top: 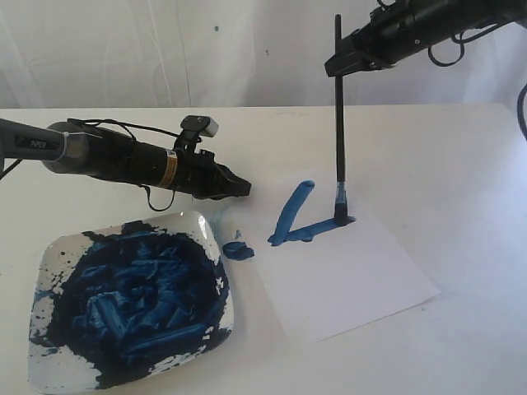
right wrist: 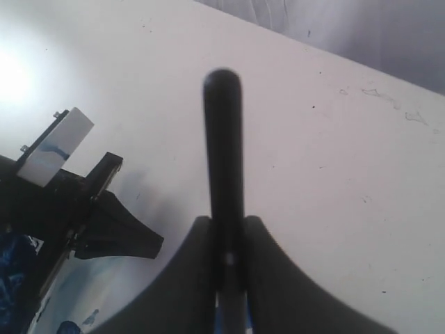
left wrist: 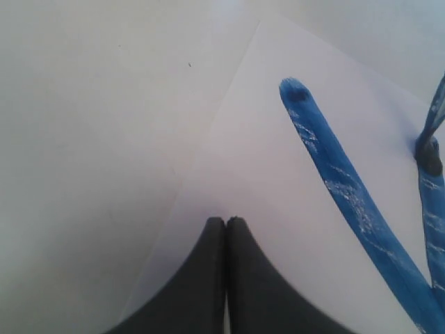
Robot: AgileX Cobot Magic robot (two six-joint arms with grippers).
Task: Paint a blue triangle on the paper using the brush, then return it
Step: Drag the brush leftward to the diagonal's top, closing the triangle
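Pinching the brush point(top: 339, 140) upright, the right end effector point(top: 342, 65) held its tip on the paper point(top: 362, 276) at the right corner of the unfinished blue triangle point(top: 290, 216), whose open stroke end lay up-left.

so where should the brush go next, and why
Probably drag the brush tip, held upright in the right hand, across the paper to the free end of the other stroke: the blue triangle shows only two sides joined in a V, and the tip rests at the end of one.
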